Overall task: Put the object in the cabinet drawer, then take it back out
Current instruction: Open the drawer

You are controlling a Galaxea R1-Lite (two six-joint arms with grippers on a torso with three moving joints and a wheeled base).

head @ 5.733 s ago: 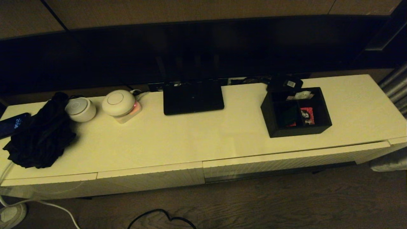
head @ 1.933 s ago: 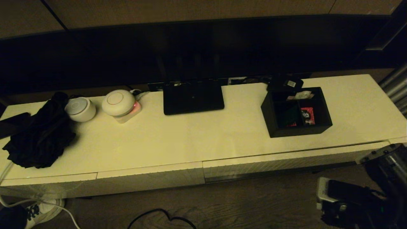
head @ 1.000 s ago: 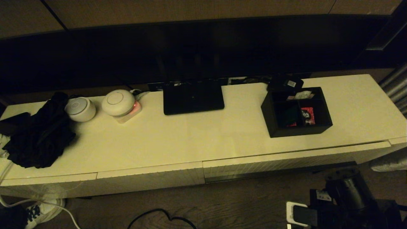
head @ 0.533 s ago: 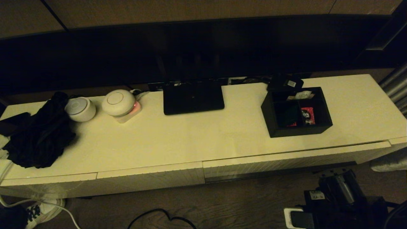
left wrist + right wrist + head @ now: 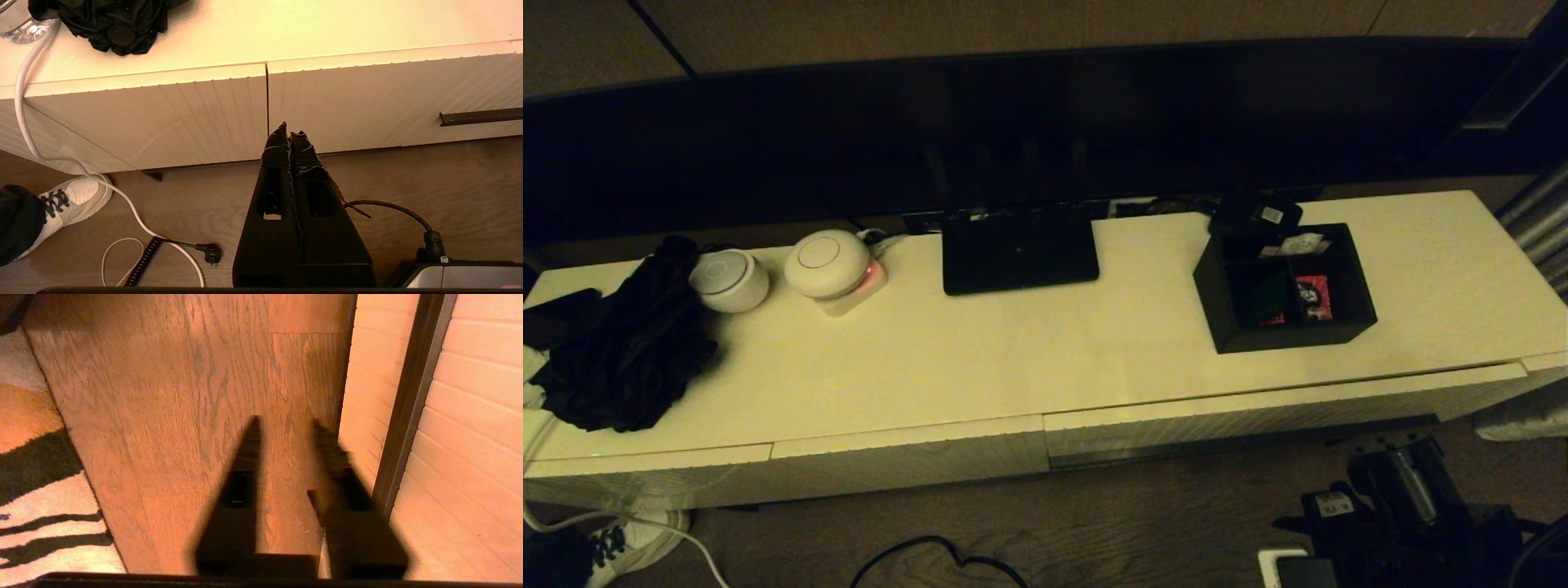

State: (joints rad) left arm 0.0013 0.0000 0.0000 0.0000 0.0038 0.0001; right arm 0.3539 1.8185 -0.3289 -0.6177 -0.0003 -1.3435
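The object, a black divided box (image 5: pixel 1284 287) with red and white packets inside, stands on the right part of the cabinet top (image 5: pixel 1013 351). Below it, the cabinet drawer (image 5: pixel 1258 415) shows its ribbed cream front, pushed in. My right arm (image 5: pixel 1401 506) hangs low over the floor in front of that drawer. In the right wrist view my right gripper (image 5: pixel 286 422) is open and empty above the wood floor, next to the ribbed front (image 5: pixel 470 416) and its dark strip (image 5: pixel 408 416). My left gripper (image 5: pixel 288 128) is shut and empty, low before the seam between two ribbed fronts.
A flat black router (image 5: pixel 1019 249), a small black device (image 5: pixel 1255 214), two white round gadgets (image 5: pixel 827 263) and a black cloth heap (image 5: pixel 625 351) lie on the top. Cables (image 5: pixel 122 204), a plug and a person's white shoe (image 5: pixel 71 200) are on the floor at the left.
My right arm has come into view at the lower right and shifted slightly along the floor in front of the drawer. Its fingers have parted from shut to open.
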